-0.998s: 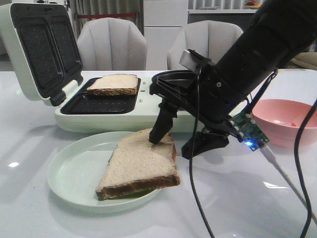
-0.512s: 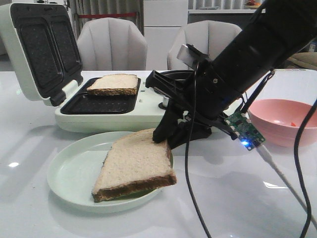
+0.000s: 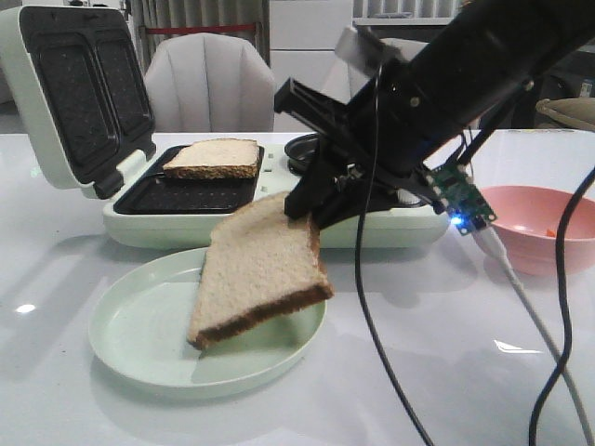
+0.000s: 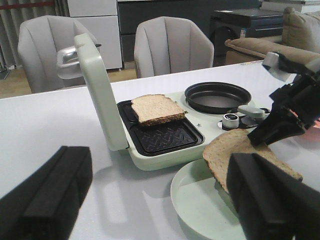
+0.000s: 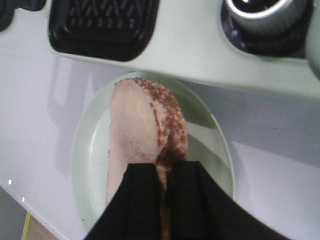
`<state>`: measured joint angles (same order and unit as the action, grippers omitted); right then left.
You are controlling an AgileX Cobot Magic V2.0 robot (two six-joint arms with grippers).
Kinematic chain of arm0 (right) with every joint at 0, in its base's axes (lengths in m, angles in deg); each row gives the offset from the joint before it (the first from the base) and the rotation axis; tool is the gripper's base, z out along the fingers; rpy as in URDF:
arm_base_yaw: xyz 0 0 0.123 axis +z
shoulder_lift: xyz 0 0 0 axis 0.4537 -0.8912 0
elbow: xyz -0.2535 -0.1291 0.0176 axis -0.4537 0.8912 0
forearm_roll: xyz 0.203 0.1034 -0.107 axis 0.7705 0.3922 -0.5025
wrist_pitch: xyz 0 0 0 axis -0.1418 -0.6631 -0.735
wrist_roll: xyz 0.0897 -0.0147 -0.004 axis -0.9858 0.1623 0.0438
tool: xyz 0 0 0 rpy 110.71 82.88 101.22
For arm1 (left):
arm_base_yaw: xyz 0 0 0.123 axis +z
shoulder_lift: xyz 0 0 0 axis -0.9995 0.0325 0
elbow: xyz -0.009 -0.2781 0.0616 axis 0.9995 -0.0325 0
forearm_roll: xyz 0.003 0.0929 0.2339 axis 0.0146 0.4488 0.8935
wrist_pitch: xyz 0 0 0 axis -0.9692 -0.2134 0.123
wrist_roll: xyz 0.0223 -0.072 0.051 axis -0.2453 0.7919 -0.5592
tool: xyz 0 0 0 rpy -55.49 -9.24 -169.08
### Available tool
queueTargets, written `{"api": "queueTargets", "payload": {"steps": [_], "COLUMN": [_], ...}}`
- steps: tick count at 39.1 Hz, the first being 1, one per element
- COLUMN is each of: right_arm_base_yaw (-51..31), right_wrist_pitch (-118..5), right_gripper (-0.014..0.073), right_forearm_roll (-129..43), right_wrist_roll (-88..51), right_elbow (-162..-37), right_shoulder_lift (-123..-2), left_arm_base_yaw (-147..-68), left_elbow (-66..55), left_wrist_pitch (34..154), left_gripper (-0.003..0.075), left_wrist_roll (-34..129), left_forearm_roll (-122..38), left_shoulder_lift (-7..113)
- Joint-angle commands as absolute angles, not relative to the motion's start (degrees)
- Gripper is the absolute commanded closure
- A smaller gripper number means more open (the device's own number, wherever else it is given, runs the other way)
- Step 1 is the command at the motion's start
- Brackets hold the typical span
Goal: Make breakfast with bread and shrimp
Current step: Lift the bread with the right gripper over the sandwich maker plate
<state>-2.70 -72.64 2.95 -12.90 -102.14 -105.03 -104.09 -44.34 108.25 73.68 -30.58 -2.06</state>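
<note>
Lifted slice hangs right of and nearer than the open grill bay it looks bound for

The right tool (image 3: 311, 206) is clamped on the far right corner of one slice of bread (image 3: 257, 269), which hangs tilted above the pale green plate (image 3: 139, 334), its long axis sloping down toward the near left – its low edge looks clear of the plate, though the front view leaves that unsure. The other slice (image 3: 214, 158) lies in the sandwich maker (image 3: 186, 218) on the far part of its ribbed lower plate, farther and to the left of the tool, with the lid (image 3: 79, 93) standing open at the far left. The left tool (image 4: 155, 200) is spread wide, holds nothing, and sits nearer than the plate. The shrimp cannot be made out for certain; a pink bowl (image 3: 535, 228) stands on the table (image 3: 446, 372) at the right
</note>
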Motion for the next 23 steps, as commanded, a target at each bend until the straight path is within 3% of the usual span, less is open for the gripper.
{"api": "queueTargets", "payload": {"steps": [1,12,23], "right_arm_base_yaw": [-2.7,-2.7,-2.7], "right_wrist_pitch": [-73.1,-72.1,-73.6], "right_gripper": [0.0476,0.0476,0.0476], "right_forearm_roll": [5.1,6.3,10.3], "right_wrist_roll": [-11.9,-8.5,-7.4], "right_elbow": [-103.9,-108.1,-121.1], "right_shoulder_lift": [-100.2,-99.9,-106.2], "left_arm_base_yaw": [-104.5,-104.5,-104.5], "left_elbow": [-42.9,-42.9,-42.9], "left_wrist_pitch": [103.8,103.8,103.8], "left_gripper": [0.0116,0.0116,0.0116], "left_wrist_roll": [74.2,74.2,74.2], "left_forearm_roll": [-31.6,-31.6,-31.6], "left_shoulder_lift": [-1.4,-1.4,-1.4]}}
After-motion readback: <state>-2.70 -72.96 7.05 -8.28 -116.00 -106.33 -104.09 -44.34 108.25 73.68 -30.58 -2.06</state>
